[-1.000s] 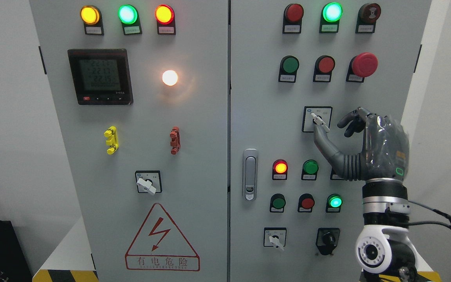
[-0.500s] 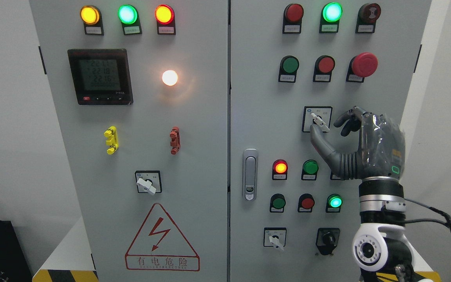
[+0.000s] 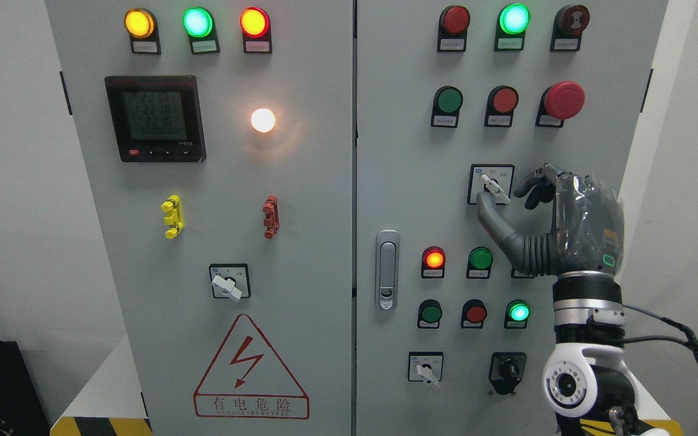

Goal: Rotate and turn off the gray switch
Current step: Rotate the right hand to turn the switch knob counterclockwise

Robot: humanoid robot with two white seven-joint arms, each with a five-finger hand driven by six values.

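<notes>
Change since a second ago: right hand has barely shifted left, still at the gray switch; everything else on the cabinet is unchanged. Right hand: arm enters from the lower right, wrist upright, palm turned toward the panel. Thumb extended up and left, its tip just under the switch lever, at or very near contact. Curled fingers sit just to the right of the lever, with a small gap visible. Hand partly open in a pinch shape bracketing the lever, not clamped on it. Gray switch: square black-framed plate on the right door, mid-height, below the red mushroom button; pale lever angled from upper left to lower right. Nearby: red lit lamp and dark green button below the switch; door latch at the door's left edge. Left hand: not visible.
</notes>
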